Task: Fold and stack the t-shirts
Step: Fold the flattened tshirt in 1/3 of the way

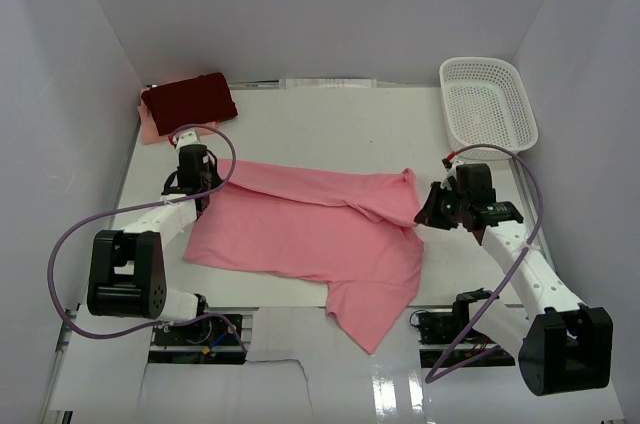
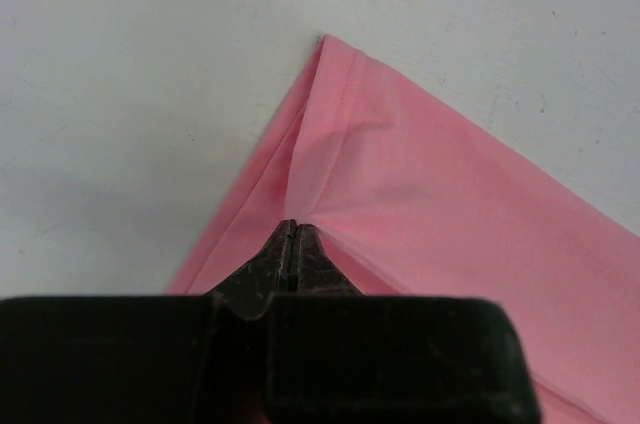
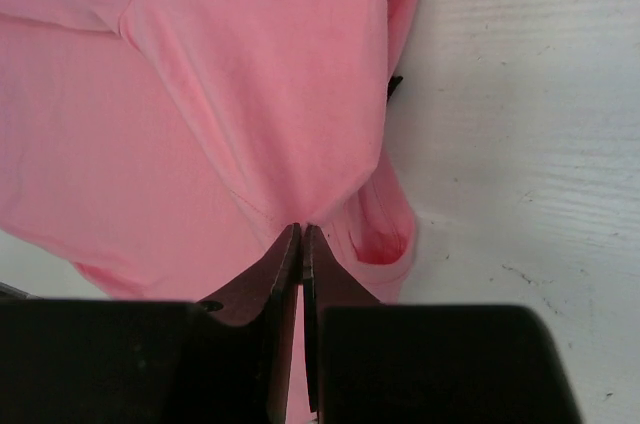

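The salmon-pink t-shirt [image 1: 310,229] lies spread across the middle of the table, partly folded over, one part reaching the near edge. My left gripper [image 1: 204,187] is shut on its left corner; the left wrist view shows the jaws [image 2: 292,227] pinching the cloth [image 2: 430,184]. My right gripper [image 1: 432,209] is shut on the shirt's right edge; the right wrist view shows the jaws [image 3: 301,232] pinching bunched cloth [image 3: 250,94]. The dark maroon-red t-shirt [image 1: 190,99] lies folded at the back left on top of the pale peach-pink t-shirt [image 1: 150,129], of which only an edge shows.
A white plastic mesh basket [image 1: 487,102] stands at the back right corner. White walls close in the table on the left, back and right. Purple cables loop beside both arms.
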`<act>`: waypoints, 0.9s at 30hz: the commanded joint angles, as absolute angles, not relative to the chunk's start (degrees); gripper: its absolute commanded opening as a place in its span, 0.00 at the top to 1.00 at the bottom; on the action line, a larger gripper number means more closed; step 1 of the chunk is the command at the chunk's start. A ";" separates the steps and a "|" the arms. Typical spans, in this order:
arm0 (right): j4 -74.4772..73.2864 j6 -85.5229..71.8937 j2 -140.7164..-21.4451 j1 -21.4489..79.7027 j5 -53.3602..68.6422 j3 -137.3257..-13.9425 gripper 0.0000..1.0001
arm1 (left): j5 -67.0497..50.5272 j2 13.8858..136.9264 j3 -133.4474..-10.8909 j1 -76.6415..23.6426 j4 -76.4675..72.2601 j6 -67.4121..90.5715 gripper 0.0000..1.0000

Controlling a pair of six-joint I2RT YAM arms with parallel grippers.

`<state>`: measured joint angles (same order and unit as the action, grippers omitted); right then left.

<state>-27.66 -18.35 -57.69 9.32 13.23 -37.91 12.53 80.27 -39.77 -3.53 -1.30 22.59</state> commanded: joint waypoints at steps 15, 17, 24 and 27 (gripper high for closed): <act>-30.06 -21.97 -57.92 15.29 8.62 -36.91 0.40 | 15.20 81.04 -41.92 -3.25 4.31 24.34 0.35; -30.32 -21.88 -57.66 15.29 6.69 -38.75 0.39 | 15.91 80.60 -41.84 -3.25 4.13 24.78 0.19; -30.06 -19.87 -63.36 15.29 1.68 -46.83 0.38 | 17.75 77.17 -43.50 -3.25 2.99 23.48 0.07; -29.01 -18.64 -67.75 15.29 0.27 -50.34 0.38 | 17.49 78.48 -46.22 -3.25 1.94 22.15 0.07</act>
<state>-30.94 -20.64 -64.95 15.09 3.49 -45.98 16.38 80.34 -42.15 -3.53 4.27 23.79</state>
